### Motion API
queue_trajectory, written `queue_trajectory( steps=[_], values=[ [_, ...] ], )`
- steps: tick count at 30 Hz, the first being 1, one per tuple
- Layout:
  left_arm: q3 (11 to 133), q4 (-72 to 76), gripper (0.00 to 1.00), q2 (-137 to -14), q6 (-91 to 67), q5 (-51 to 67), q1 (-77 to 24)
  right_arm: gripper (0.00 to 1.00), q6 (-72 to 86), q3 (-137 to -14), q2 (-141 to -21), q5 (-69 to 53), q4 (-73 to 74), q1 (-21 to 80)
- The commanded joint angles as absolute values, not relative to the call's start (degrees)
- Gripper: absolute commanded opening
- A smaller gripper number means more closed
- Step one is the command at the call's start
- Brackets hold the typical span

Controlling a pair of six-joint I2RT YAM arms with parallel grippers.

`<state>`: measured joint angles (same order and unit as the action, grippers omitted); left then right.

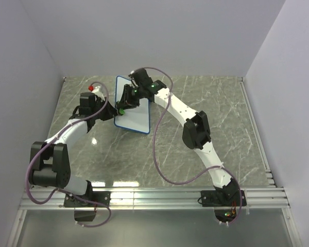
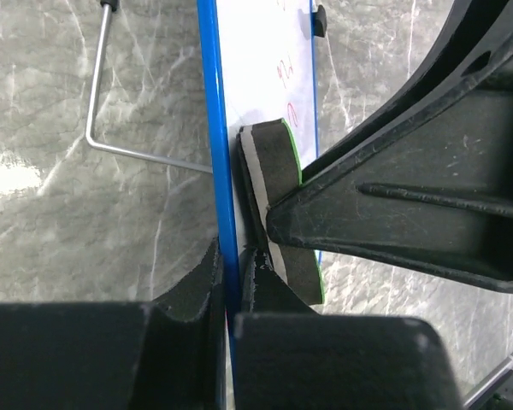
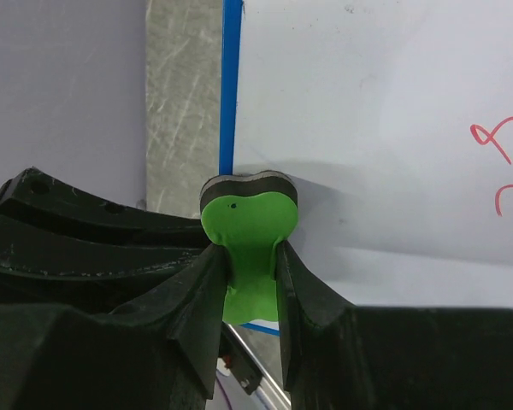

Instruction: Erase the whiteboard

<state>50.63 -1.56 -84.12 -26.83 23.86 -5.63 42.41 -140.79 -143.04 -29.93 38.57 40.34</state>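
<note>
The left hand (image 2: 233, 282) pinches the whiteboard (image 2: 265, 77) by its blue edge; the eraser (image 2: 272, 166) sits flat against its red-marked face.

Worktop (image 1: 226, 108) is a grey-green marble-look slab with pale veins. A set of aluminium rails (image 1: 159, 198) runs side to side along its near edge. Back left, a small white thing with a red tip (image 1: 96, 89) seems to lie on it, too small to tell what. The whiteboard (image 1: 136, 110) is tilted over the back middle, with a thin bent metal rod (image 2: 103, 128) beside it, can't tell if either touches the slab
</note>
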Motion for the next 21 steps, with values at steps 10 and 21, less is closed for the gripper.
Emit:
queue_trajectory(
  steps=[10,21],
  values=[
    [45.88,-18.45,0.0,-83.85,-19.34,34.1,-16.7,0.0,42.63,-141.15,-146.94,-23.13,39.53,33.59],
    [46.75,-22.15,0.0,-81.03,-19.69,32.08,-16.7,0.0,35.86,-132.81,-144.76,-17.93,48.07,30.49]
  ],
)
